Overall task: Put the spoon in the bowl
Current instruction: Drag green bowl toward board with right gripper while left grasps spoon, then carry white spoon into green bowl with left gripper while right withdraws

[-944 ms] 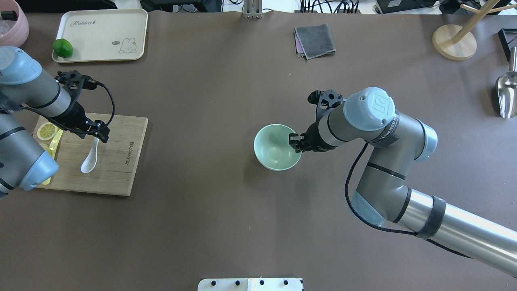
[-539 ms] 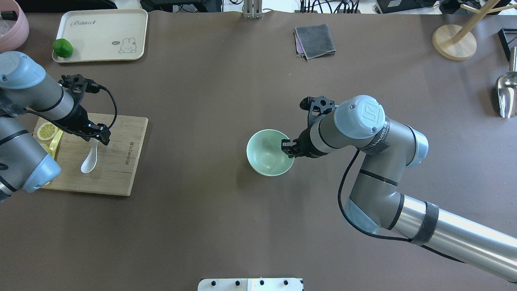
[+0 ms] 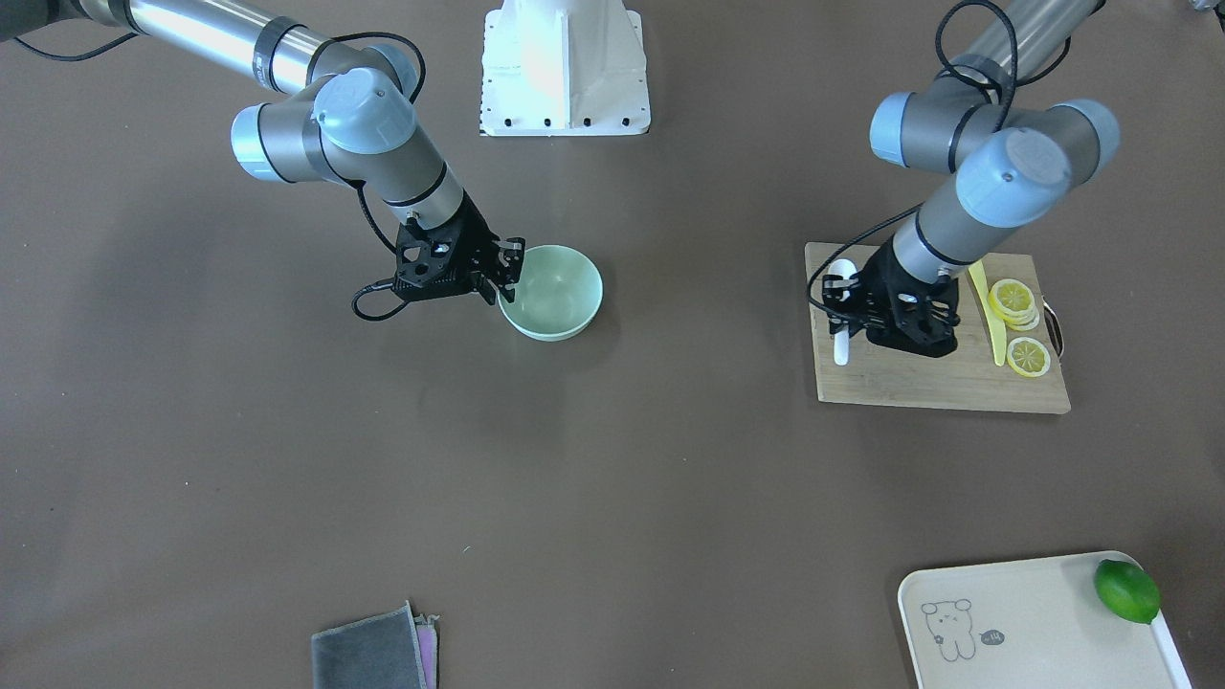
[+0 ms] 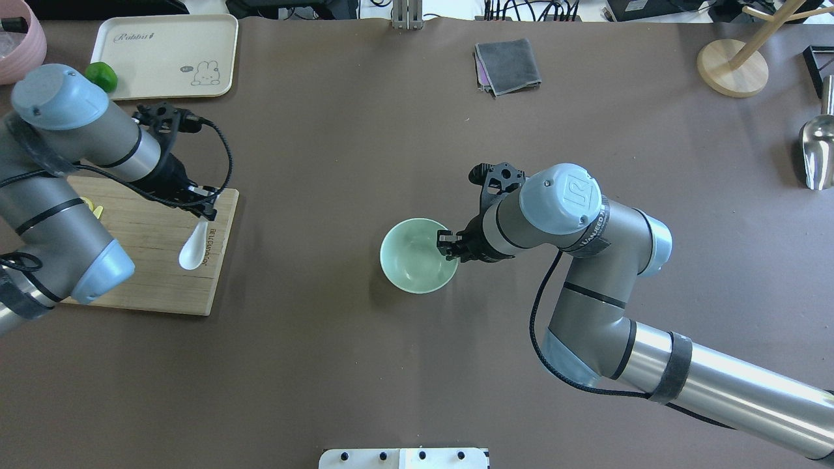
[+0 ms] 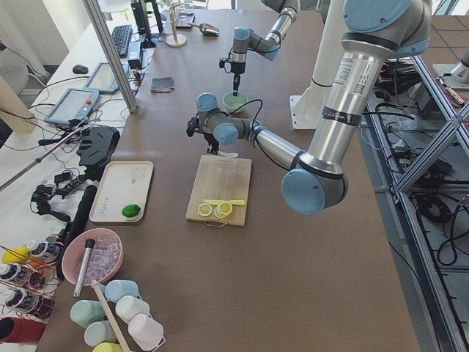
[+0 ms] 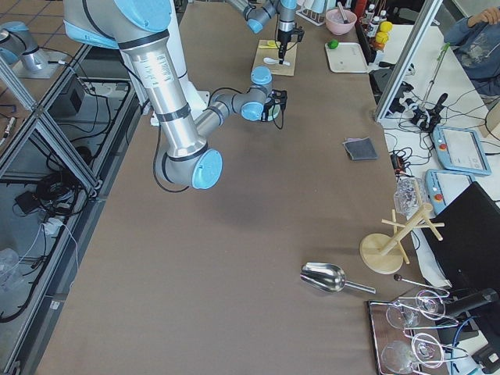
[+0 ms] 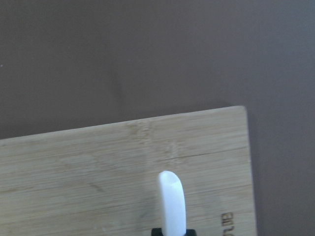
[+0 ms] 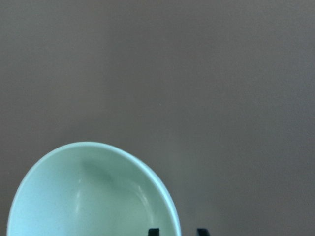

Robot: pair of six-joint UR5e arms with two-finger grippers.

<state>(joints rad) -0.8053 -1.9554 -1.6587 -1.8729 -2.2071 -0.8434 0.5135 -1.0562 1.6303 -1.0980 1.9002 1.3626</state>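
The white spoon (image 4: 193,249) hangs from my left gripper (image 4: 203,213), which is shut on its handle, over the right end of the wooden cutting board (image 4: 150,280). The spoon's handle (image 7: 172,204) sticks out past the fingers in the left wrist view. From the front the spoon (image 3: 840,330) shows beside the left gripper (image 3: 848,304). The mint-green bowl (image 4: 410,260) stands on the table near the middle. My right gripper (image 4: 448,245) is opening at the bowl's right rim. The right wrist view shows the bowl (image 8: 88,196) with one finger (image 8: 153,231) inside its rim and the other outside.
Lemon slices (image 3: 1013,299) and a thin yellow knife (image 3: 991,321) lie on the board. A cream tray (image 4: 163,55) with a lime (image 4: 104,78) sits at the far left. A grey cloth (image 4: 508,65), a wooden stand (image 4: 733,68) and a metal scoop (image 4: 818,153) sit at the far right.
My left gripper has carried the spoon to the right, from the board's middle to over its right end. My right gripper has drawn the bowl to the left and a little nearer.
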